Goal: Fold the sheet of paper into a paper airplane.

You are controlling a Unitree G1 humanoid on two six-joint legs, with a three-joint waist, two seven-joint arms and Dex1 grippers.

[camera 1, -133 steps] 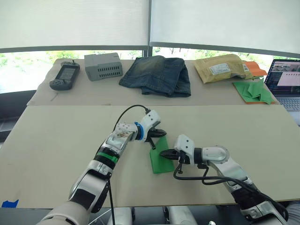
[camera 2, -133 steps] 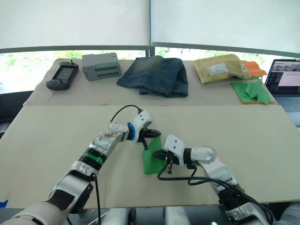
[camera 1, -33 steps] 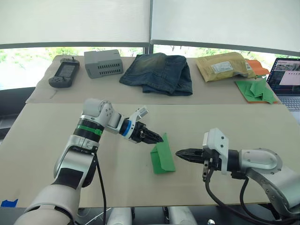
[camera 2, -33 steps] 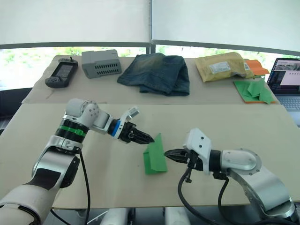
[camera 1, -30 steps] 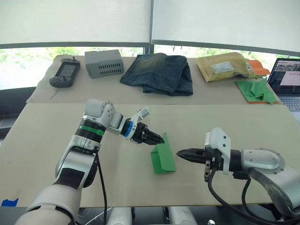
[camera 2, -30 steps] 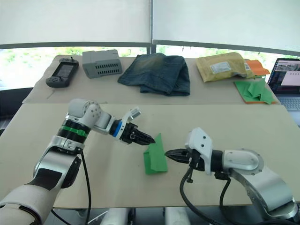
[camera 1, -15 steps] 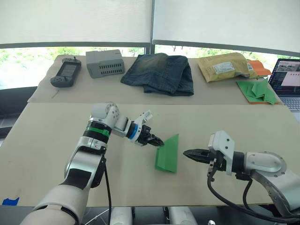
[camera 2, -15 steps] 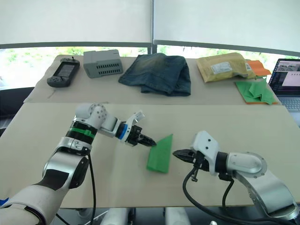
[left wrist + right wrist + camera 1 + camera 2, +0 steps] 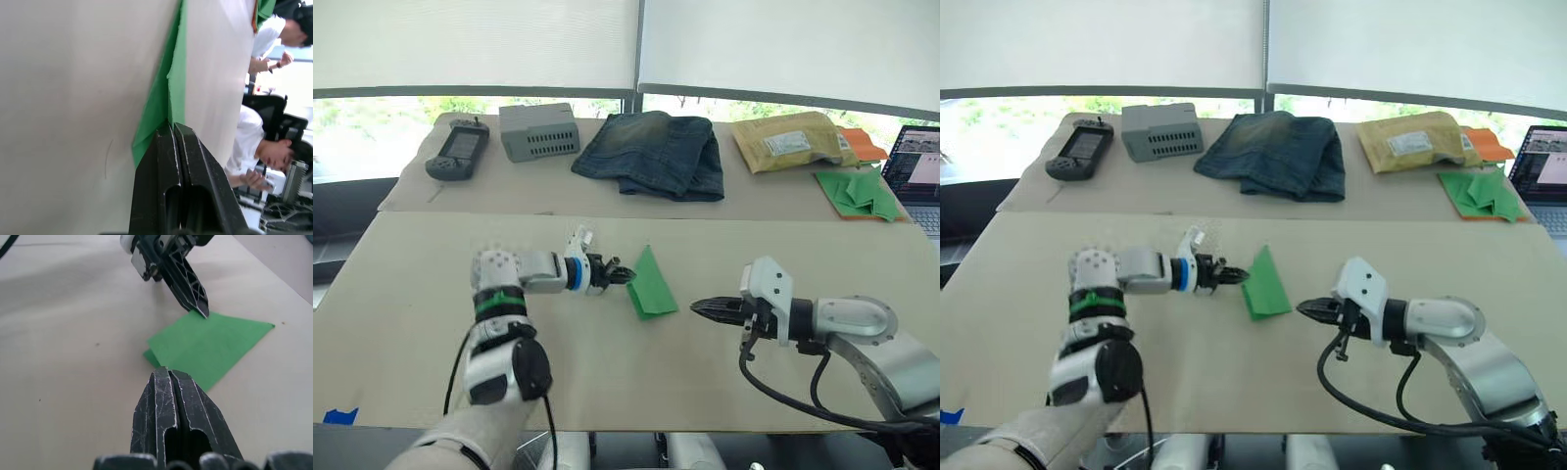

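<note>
The sheet of paper [image 9: 652, 286] is bright green and folded into a pointed wedge. It lies flat on the near table with its point away from me. My left gripper [image 9: 626, 275] comes in from the left, its fingers shut on the paper's left edge; in the left wrist view the green edge [image 9: 164, 98] runs right into the fingertips [image 9: 168, 134]. My right gripper [image 9: 697, 307] is shut on nothing and hovers a short way right of the paper, pointing at it. The right wrist view shows the paper [image 9: 210, 345] just beyond its fingertips [image 9: 159, 382].
On the far table lie a handheld controller [image 9: 458, 152], a grey box [image 9: 538, 130], folded jeans [image 9: 656, 154], a yellow padded envelope [image 9: 788, 140], orange paper [image 9: 862, 145] and a heap of green paper pieces [image 9: 860, 191]. A laptop [image 9: 922, 166] sits at the far right. People [image 9: 264, 152] sit beyond the table.
My left gripper has drawn back to the left and turned the paper, whose point now faces away instead of up-right. The right gripper stays shut. The camera has shifted.
</note>
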